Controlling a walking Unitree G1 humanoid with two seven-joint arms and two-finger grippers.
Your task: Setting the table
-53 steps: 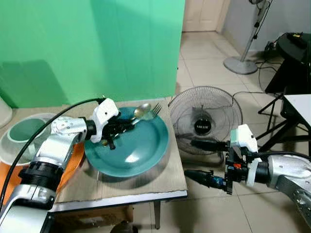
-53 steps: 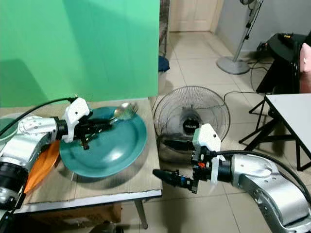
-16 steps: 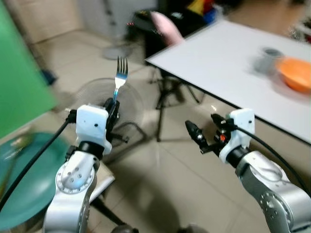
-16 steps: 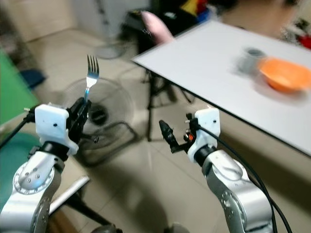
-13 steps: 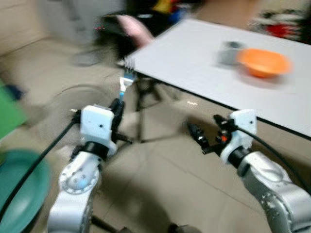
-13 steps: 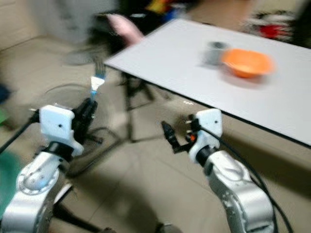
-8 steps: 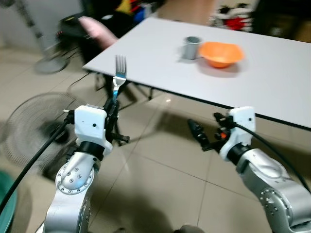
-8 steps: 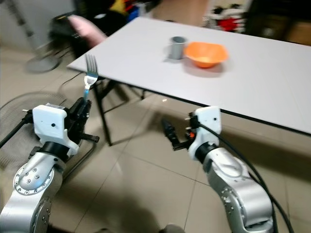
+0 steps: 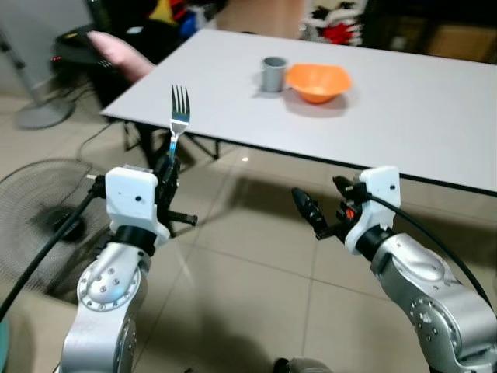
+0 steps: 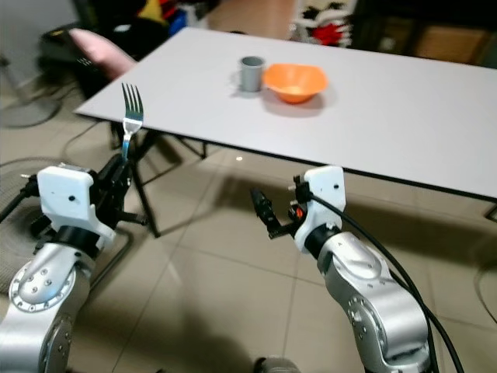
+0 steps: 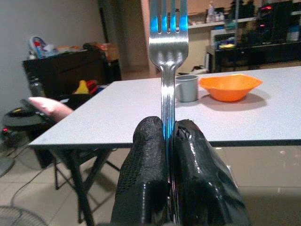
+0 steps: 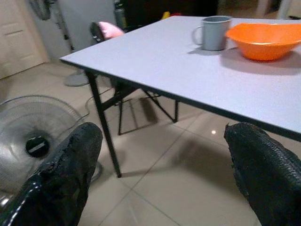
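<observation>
My left gripper [image 9: 166, 165] is shut on the handle of a silver fork [image 9: 178, 113], which it holds upright with the tines up. In the left wrist view the fork [image 11: 168, 47] rises from between the pressed fingertips [image 11: 151, 136]. My right gripper [image 9: 322, 207] is held out over the floor, open and holding nothing; its two fingers [image 12: 80, 155] stand wide apart. Ahead is a white table [image 9: 404, 109] bearing an orange bowl [image 9: 317, 81] and a grey mug [image 9: 272, 74] near its far left corner. Both grippers are short of the table's near edge.
A floor fan [image 9: 35, 206] stands on the tiles at the left. A dark chair with a pink cushion [image 9: 116, 51] sits beyond the table's left corner. Folding table legs [image 12: 101, 136] show under that corner. Tiled floor lies between me and the table.
The left gripper lifted the fork off the teal plate. The camera then swung from the green-walled table to the white table, which now lies straight ahead. Both grippers have moved and turned.
</observation>
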